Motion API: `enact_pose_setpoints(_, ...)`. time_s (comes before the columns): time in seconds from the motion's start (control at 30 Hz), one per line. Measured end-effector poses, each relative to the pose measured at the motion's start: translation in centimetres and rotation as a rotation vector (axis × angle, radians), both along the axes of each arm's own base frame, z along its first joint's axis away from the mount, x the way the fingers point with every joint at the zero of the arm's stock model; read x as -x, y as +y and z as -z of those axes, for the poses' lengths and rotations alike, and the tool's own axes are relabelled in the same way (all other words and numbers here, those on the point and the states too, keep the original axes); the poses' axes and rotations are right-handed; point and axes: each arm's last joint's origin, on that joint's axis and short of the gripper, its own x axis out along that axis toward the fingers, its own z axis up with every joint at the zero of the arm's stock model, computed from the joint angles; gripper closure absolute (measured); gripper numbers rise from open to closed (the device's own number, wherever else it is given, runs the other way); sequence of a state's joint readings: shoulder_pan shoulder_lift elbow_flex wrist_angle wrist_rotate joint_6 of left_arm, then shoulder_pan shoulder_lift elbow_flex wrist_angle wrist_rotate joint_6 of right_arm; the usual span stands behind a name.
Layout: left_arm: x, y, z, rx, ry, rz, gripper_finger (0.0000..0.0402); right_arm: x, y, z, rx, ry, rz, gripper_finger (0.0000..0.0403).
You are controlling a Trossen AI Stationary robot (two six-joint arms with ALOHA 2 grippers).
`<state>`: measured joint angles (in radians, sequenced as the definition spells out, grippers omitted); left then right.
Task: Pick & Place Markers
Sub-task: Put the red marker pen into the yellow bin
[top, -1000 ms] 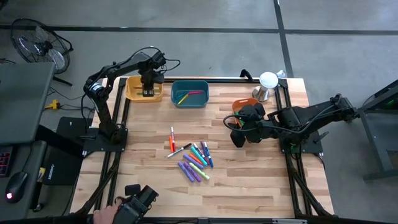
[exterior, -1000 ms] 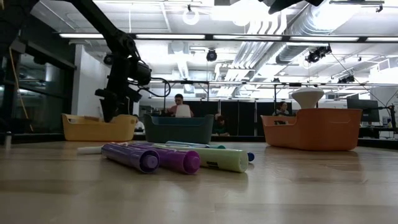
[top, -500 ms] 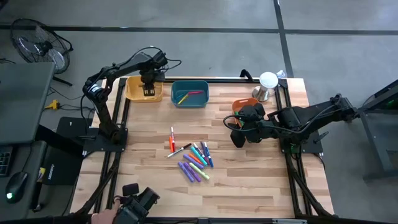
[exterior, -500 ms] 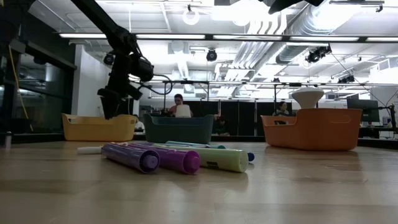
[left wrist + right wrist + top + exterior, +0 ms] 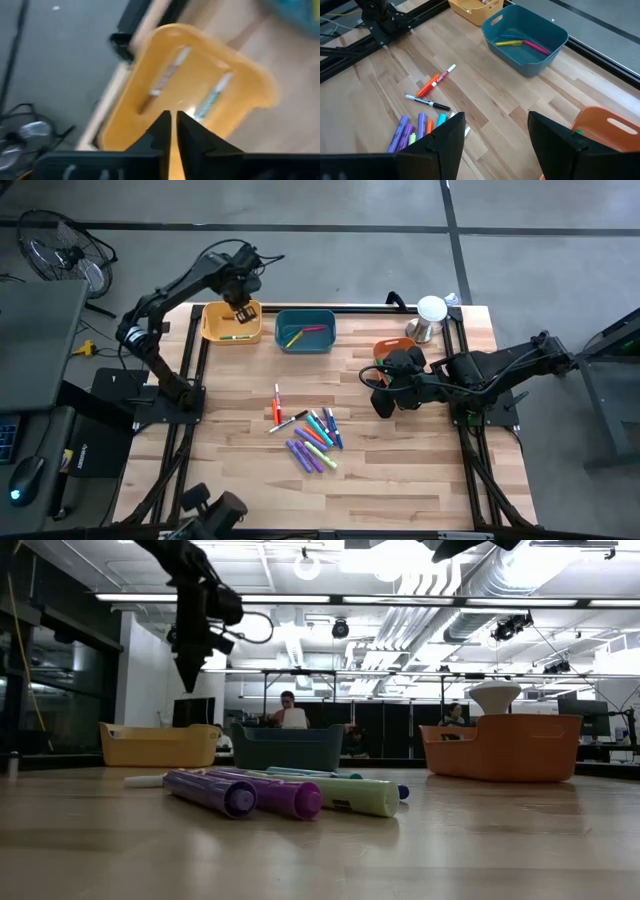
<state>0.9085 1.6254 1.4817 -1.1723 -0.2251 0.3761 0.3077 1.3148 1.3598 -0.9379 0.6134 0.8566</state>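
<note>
Several markers (image 5: 310,435) in purple, teal, blue, orange and red lie scattered mid-table, flat on the wood; in the low view the purple and pale green ones (image 5: 285,795) are nearest. My left gripper (image 5: 242,308) hangs shut and empty, well above the yellow bin (image 5: 232,323). Two markers (image 5: 162,85) lie flat on the floor of that bin (image 5: 150,65). The blue bin (image 5: 305,330) holds a yellow and a pink marker (image 5: 522,44). My right gripper (image 5: 385,398) hovers open above the table, right of the pile, touching nothing.
An orange bin (image 5: 388,350) sits at the far right, partly under my right arm. A white-topped metal object (image 5: 431,315) stands at the far right corner. Bare wood lies near the front edge and right of the pile. People sit in the room behind (image 5: 292,710).
My left gripper has risen straight up out of the yellow bin, from rim level to well above it, with nothing between its fingers. The markers on the table and my right arm have kept still.
</note>
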Motion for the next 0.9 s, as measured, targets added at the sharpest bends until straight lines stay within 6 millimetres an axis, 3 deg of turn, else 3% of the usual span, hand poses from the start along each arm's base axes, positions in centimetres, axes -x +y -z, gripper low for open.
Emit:
enact_pose_setpoints(0.27,-1.0,-4.7,-2.3,0.071,-0.106,-0.006,0.0395,0.0,0.1,0.0,-0.016,0.005,-0.014,0.0197)
enact_pose_setpoints(0.53,-2.1,-11.5,-5.5,0.092,-0.284,0.063,0.04,0.0,0.1,0.1,-0.038,0.01,-0.029,0.0197)
enact_pose_setpoints(0.7,-1.3,-16.1,-7.1,0.071,-0.445,0.098,0.04,-0.1,0.2,0.0,-0.058,0.005,-0.044,0.0198)
enact_pose_setpoints(0.9,0.3,-21.1,-6.8,0.067,-0.605,0.088,0.0401,-0.2,0.3,0.0,-0.064,-0.009,-0.043,0.0197)
